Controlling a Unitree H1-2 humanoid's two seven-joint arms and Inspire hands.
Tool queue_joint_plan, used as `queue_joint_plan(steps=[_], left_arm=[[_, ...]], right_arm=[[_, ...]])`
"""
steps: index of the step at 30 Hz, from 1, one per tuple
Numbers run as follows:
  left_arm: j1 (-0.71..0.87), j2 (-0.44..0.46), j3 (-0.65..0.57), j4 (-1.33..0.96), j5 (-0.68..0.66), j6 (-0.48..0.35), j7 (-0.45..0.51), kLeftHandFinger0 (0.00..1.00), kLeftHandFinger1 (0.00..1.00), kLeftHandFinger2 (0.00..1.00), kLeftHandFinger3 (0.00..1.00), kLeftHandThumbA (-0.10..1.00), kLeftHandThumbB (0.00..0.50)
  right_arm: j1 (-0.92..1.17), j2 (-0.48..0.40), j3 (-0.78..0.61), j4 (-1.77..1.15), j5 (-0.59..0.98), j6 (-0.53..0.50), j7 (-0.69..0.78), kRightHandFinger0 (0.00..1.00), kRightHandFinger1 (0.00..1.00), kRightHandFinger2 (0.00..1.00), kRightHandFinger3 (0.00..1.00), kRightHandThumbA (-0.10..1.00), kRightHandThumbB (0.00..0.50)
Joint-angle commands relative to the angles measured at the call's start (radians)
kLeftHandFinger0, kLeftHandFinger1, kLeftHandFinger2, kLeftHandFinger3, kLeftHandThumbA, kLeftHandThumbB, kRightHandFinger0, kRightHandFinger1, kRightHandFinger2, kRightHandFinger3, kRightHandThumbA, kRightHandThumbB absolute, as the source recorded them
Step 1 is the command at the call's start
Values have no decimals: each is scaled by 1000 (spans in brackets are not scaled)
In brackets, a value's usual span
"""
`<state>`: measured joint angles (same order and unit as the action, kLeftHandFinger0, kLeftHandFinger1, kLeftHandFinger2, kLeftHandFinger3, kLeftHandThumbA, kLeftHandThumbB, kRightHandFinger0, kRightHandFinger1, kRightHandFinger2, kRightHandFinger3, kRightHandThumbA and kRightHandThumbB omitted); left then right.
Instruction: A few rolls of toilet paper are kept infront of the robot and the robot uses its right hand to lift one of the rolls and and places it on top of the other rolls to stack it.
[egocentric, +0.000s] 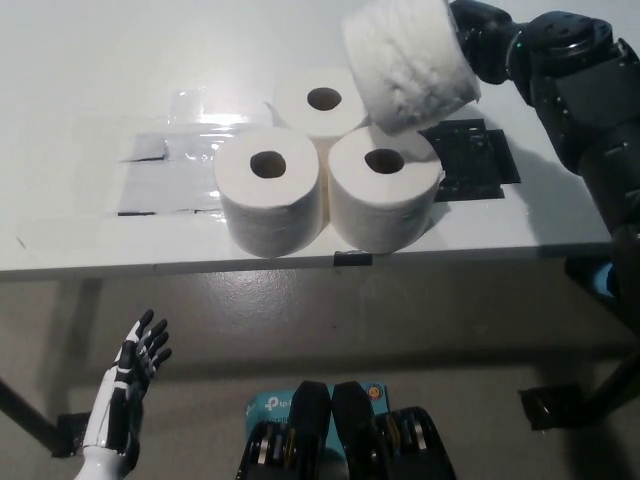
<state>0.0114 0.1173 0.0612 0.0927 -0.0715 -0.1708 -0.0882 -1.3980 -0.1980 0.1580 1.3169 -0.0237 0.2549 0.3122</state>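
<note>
Single head-mounted view, aimed steeply downward over the white table (90, 60) toward its front edge and the floor (300, 320) below. Moderate range; three standing rolls (330, 175) near frame centre. No second view for overlap.

My right arm (585, 110) is black and bulky, built of blocky shells with rounded joints that shine a little at the edges. My right hand (478, 45) is also black. My left hand (128, 385) is slim, white on the back, with dark fingers (150, 345) and pale segments.
</note>
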Motion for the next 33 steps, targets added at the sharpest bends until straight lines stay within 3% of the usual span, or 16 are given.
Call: queue_joint_plan(steps=[1,3,5,8,12,17,20,24,26,27,28,29,30,31,32,33], left_arm=[[-12,11,2,-26,2,-32,-3,1000,1000,1000,1000,1000,162],[-13,12,1,-27,3,-32,-4,1000,1000,1000,1000,1000,165],[-13,13,1,-29,4,-30,-3,1000,1000,1000,1000,1000,169],[-12,15,1,-33,3,-28,-5,1000,1000,1000,1000,1000,174],[-16,13,1,-30,2,-29,-4,1000,1000,1000,1000,1000,180],[-18,14,-2,-31,6,-29,-5,1000,1000,1000,1000,1000,184],[-18,13,-2,-38,6,-20,-3,1000,1000,1000,1000,1000,183],[-21,13,-4,-38,10,-25,-4,1000,1000,1000,1000,1000,180],[-21,13,-4,-39,12,-25,-2,1000,1000,1000,1000,1000,185],[-23,12,-3,-40,12,-23,0,1000,1000,1000,1000,1000,185],[-26,13,-2,-39,10,-23,-1,1000,1000,1000,1000,1000,185],[-26,13,-2,-38,7,-23,-2,1000,1000,1000,1000,1000,186],[-27,13,-2,-39,7,-20,-2,1000,1000,1000,1000,1000,185],[-27,13,-2,-40,9,-19,-2,1000,1000,1000,1000,1000,186],[-26,13,-3,-40,8,-19,-3,1000,1000,1000,1000,1000,186],[-26,15,-4,-41,12,-20,-3,1000,1000,1000,1000,1000,186]], right_arm=[[-83,14,39,-21,-62,-100,-27,0,8,248,334,788,6],[-82,19,44,-15,-66,-100,-35,0,24,264,330,777,20],[-81,31,56,-4,-79,-114,-43,0,100,396,397,764,22],[-82,44,66,7,-91,-132,-39,0,148,464,496,782,44],[-86,58,77,7,-103,-152,-37,0,98,381,454,762,35],[-97,75,114,17,-143,-152,-53,0,194,509,468,816,63],[-100,84,178,15,-208,-163,-63,0,161,482,375,847,51],[-99,85,280,11,-291,-218,-92,5,178,524,414,797,43],[-103,88,314,14,-311,-230,-117,22,211,482,311,792,79],[-113,91,335,16,-329,-222,-127,122,201,414,293,803,128],[-119,92,345,20,-333,-214,-128,166,122,245,241,801,185],[-128,93,357,26,-340,-199,-120,139,146,276,318,802,246],[-140,93,373,33,-350,-180,-97,173,268,434,549,782,270],[-149,93,389,39,-359,-163,-71,332,472,674,828,777,279],[-155,94,405,44,-372,-155,-57,387,527,785,973,779,282],[-162,93,420,45,-380,-148,-40,563,738,1000,1000,737,300]])
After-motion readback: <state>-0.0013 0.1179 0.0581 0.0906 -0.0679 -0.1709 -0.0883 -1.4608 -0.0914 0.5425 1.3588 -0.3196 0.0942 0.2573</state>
